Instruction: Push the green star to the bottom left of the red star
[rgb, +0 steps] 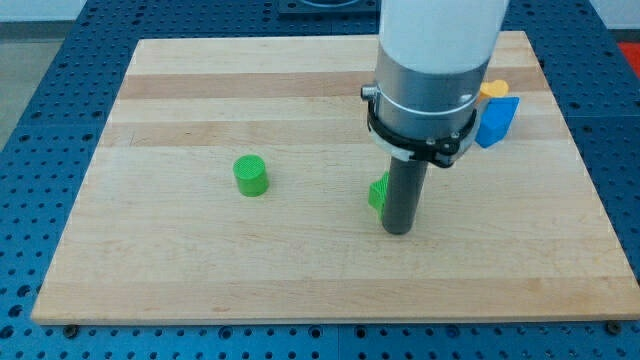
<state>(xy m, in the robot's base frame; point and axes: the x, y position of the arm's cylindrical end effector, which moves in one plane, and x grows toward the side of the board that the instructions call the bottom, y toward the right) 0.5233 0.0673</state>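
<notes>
Green star (378, 192), one, touches my tip (398, 232); one green cylinder (251, 176), one blue block (497, 121), one yellow (493, 89).

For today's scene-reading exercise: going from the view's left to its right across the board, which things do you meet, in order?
green cylinder → green block, partly hidden behind the rod → my tip, touching that block's right side → blue block, with a yellow block behind it.

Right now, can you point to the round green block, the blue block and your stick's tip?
green cylinder (251, 175), camera view, its round top face.
blue block (497, 121), camera view, its front face.
my tip (398, 231), camera view, the rod's very end, beside a green block.
</notes>
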